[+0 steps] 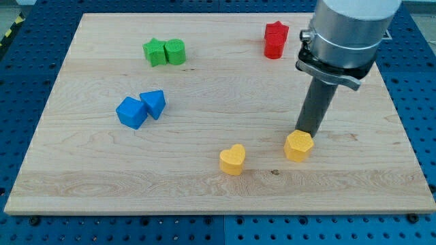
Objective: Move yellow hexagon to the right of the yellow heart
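On the pale wooden board (204, 102) set on a blue pegboard table, we rest my tip (308, 131), a bare rod with nothing to open or clamp, against the upper edge of the yellow hexagon (298, 145). That hexagon sits near the yellow heart (232, 159), at about its 3 o'clock.

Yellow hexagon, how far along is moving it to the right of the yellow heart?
Looks nearly done: the yellow hexagon already sits to the view's right of the yellow heart, with a gap between. In hand: my tip is at its top edge. Left: perhaps nudging it closer.
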You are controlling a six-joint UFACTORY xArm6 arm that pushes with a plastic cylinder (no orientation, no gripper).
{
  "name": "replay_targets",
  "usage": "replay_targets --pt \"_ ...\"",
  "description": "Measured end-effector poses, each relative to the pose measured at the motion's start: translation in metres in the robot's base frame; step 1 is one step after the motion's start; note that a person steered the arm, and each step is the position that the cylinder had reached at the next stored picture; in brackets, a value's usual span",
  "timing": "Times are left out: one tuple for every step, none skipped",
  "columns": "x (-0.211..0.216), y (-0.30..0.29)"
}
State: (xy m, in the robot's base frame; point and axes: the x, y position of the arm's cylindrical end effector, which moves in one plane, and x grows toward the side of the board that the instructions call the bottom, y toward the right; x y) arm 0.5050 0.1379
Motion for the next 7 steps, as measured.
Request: replay_targets --pt "0.0 0.0" --pt "0.003 0.001" --pt "0.022 0.001" --pt "0.023 -0.005" --pt "0.031 0.029" --pt "0.047 0.028" --pt "0.049 -0.014"
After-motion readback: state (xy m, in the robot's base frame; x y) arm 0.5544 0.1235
